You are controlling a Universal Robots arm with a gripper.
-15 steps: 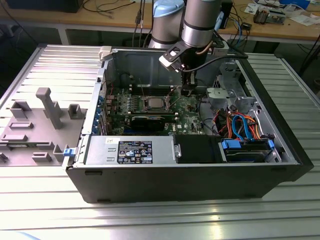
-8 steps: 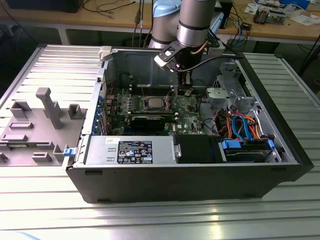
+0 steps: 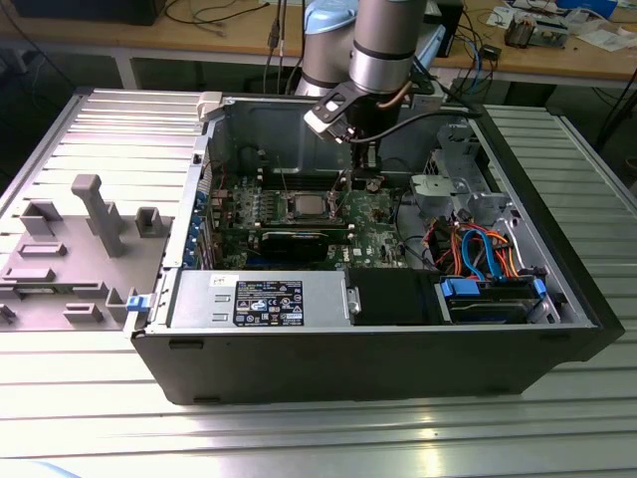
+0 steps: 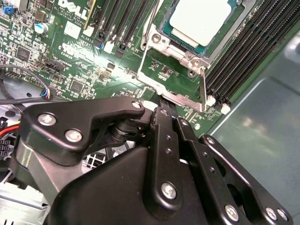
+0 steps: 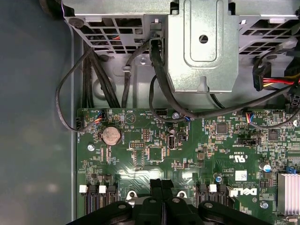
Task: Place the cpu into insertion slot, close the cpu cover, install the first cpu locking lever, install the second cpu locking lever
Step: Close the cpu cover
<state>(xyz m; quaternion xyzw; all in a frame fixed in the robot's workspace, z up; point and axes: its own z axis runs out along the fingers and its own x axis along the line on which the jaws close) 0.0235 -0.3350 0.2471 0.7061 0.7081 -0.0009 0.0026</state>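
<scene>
The cpu [image 4: 201,18] lies flat in the insertion slot [image 4: 161,42] on the green motherboard, its silver top showing beside the cpu cover [image 4: 194,58], which is still raised open. A thin locking lever [image 4: 205,89] runs along one side of the socket. My gripper [image 4: 164,105] hangs just off the socket's corner, fingers pressed together with nothing visible between them. The first wrist view shows the shut fingertips [image 5: 156,185] low over the board. In the exterior view the gripper [image 3: 370,181] stands to the right of the cpu [image 3: 307,206].
Black memory slots [image 4: 243,51] flank the socket. A black graphics card [image 3: 299,237] lies in front of it, with the power supply [image 3: 259,299] nearer still. A metal drive cage [image 5: 201,47] and loose cables [image 3: 478,249] crowd the exterior view's right. A grey fixture [image 3: 70,239] sits outside the case.
</scene>
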